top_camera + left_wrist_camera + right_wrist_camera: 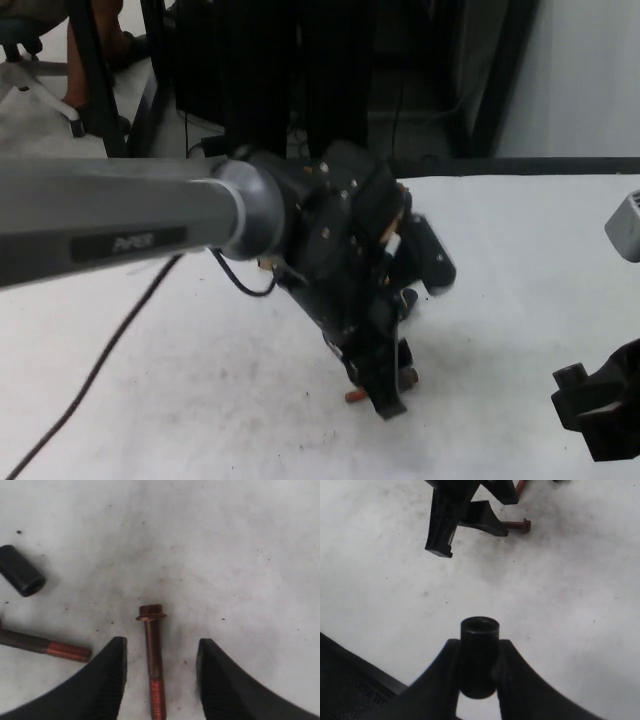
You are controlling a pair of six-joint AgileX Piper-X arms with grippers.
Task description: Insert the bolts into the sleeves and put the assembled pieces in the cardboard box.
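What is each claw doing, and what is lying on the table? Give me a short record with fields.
Left gripper: open, fingers either side of a copper bolt lying on the white bench
Right gripper: shut on the held sleeve, black, open end showing
Also lying on the bench: second bolt; loose sleeve
Assembly: no bolt in a sleeve yet

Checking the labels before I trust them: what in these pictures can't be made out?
1. High view: the bolt is mostly hidden under the left gripper.
2. Left wrist view: the second bolt's head is cut off by the picture's edge.
3. Right wrist view: the sleeve's rear end is hidden between the right gripper's fingers.
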